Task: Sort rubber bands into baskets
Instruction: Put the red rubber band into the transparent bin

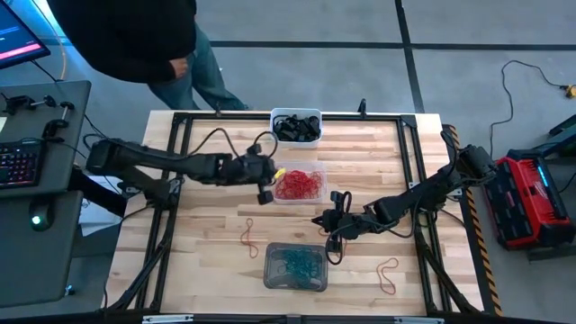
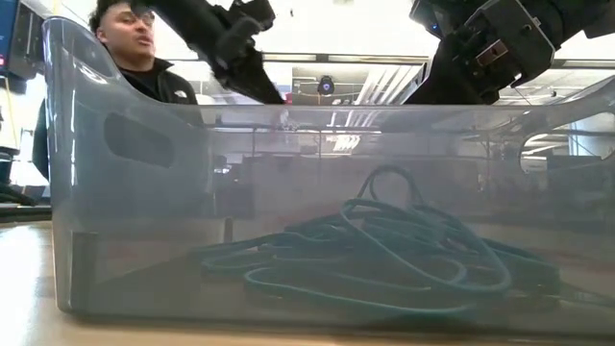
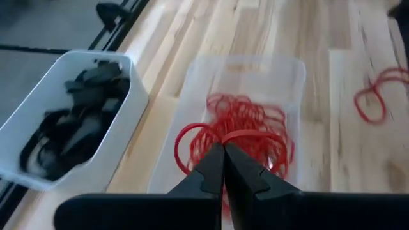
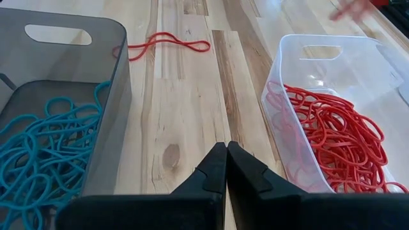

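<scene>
Over the clear basket (image 1: 299, 183) hangs my left gripper (image 3: 223, 156), fingers pressed together, with a red band (image 3: 246, 135) seeming to lie right at the tips; whether I pinch it or it simply rests on the red heap (image 1: 298, 185) below, I cannot tell. My right gripper (image 4: 226, 156) is clenched on nothing, low over the bench (image 1: 216, 261) between the clear basket and the grey basket (image 1: 294, 268), where the teal bands (image 4: 35, 160) lie.

I judge the step to be a red drop-off. If a band is pinched, the next move is to release it; then go for the strays. Three red bands remain on the wood: one (image 1: 248, 236) under my right gripper, one left of the grey basket, one (image 1: 389, 274) to its right (the right arm's, being nearer). The white basket (image 1: 296, 126) at the far edge holds the black bands (image 3: 70, 121).

From table height the grey basket's wall fills nearly everything, but both grippers show above its rim.
</scene>
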You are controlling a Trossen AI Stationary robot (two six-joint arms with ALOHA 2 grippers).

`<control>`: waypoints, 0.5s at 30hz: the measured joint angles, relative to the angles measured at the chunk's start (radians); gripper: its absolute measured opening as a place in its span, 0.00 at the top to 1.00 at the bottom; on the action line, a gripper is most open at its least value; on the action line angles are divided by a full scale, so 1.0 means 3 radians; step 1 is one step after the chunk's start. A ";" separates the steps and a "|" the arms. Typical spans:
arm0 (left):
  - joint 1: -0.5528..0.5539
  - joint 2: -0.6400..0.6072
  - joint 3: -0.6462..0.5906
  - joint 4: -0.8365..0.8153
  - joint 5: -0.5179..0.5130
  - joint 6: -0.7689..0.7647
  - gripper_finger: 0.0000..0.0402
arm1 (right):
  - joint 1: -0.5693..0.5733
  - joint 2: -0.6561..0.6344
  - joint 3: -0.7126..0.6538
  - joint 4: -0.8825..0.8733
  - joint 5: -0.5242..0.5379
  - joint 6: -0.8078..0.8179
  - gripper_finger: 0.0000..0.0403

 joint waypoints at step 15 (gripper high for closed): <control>0.0359 0.0759 0.0001 0.0782 0.0577 0.0169 1.00 | -0.0001 0.0000 0.0000 -0.0029 0.0000 0.0052 1.00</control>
